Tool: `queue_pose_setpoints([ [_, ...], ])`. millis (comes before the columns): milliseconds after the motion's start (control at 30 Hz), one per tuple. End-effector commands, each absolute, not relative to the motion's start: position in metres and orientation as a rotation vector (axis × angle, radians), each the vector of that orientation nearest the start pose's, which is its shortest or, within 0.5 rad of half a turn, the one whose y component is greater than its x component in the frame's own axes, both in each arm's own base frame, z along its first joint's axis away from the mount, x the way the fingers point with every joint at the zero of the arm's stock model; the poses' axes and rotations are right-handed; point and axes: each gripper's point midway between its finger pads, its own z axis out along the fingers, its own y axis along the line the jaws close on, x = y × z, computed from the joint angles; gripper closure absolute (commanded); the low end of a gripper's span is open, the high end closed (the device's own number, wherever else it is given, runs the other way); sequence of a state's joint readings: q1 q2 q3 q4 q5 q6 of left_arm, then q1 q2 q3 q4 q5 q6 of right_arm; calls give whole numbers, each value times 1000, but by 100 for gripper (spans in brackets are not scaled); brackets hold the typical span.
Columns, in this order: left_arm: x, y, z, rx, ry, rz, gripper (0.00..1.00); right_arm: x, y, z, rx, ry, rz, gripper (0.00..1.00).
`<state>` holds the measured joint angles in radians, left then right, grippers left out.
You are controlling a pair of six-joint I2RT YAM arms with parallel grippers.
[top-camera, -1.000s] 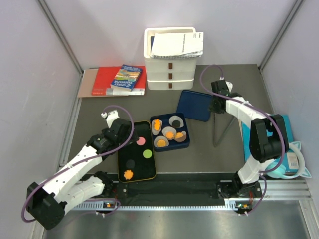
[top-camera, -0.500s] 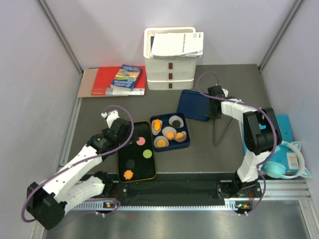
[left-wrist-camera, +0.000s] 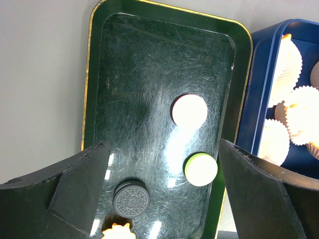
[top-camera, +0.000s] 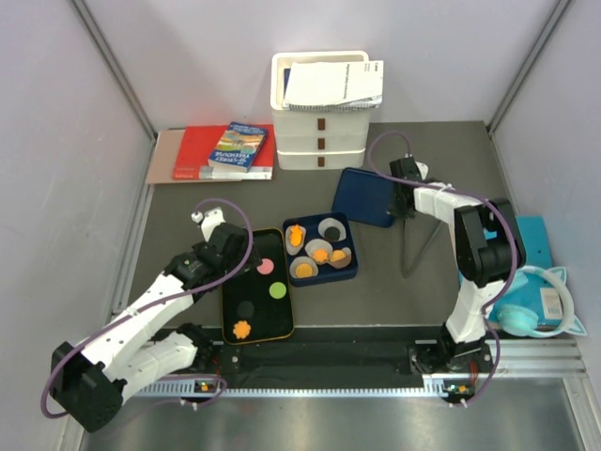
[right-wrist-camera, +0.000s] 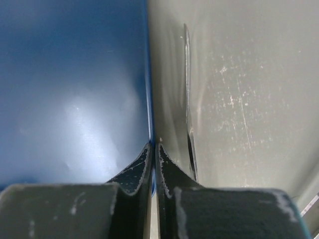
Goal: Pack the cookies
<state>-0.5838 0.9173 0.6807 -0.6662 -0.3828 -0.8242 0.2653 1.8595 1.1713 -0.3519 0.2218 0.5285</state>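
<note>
Four cookies lie on the dark tray: pink, green, black and orange. The left wrist view shows the pink, green, black and orange ones. My left gripper is open and empty above the tray's left part. The blue box holds white paper cups and orange cookies. My right gripper is shut on the right rim of the blue lid, which also shows in the right wrist view.
White stacked drawers with a notebook on top stand at the back. Books lie at the back left. Thin grey tongs lie right of the box. A teal object sits at the right edge.
My right gripper has come down at the lid's right rim. The left arm and the cookies have not moved.
</note>
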Motion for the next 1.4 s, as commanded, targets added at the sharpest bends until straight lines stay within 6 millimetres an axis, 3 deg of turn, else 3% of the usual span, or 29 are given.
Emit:
queue_pose_setpoints([
  [0,228,-102,116,-449,2324,-187,5,393,84,4,409,2625,-79,100],
  [67,228,-103,117,-452,2319,-193,5,389,81,6,412,2626,-86,100],
  [200,228,-105,118,-448,2318,-212,5,387,72,27,442,2567,-95,100],
  [467,233,-109,125,-444,2301,-232,5,393,71,123,456,2374,-2,100],
  [600,236,-111,130,-442,2287,-246,5,389,72,150,447,2332,37,100],
  [867,246,-121,138,-442,2272,-284,5,373,71,164,448,2312,70,100],
  [1033,260,-132,149,-435,2223,-343,3,359,78,183,435,2267,157,100],
  [1367,301,-200,216,-301,2001,-736,1,312,98,197,343,2249,276,100],
])
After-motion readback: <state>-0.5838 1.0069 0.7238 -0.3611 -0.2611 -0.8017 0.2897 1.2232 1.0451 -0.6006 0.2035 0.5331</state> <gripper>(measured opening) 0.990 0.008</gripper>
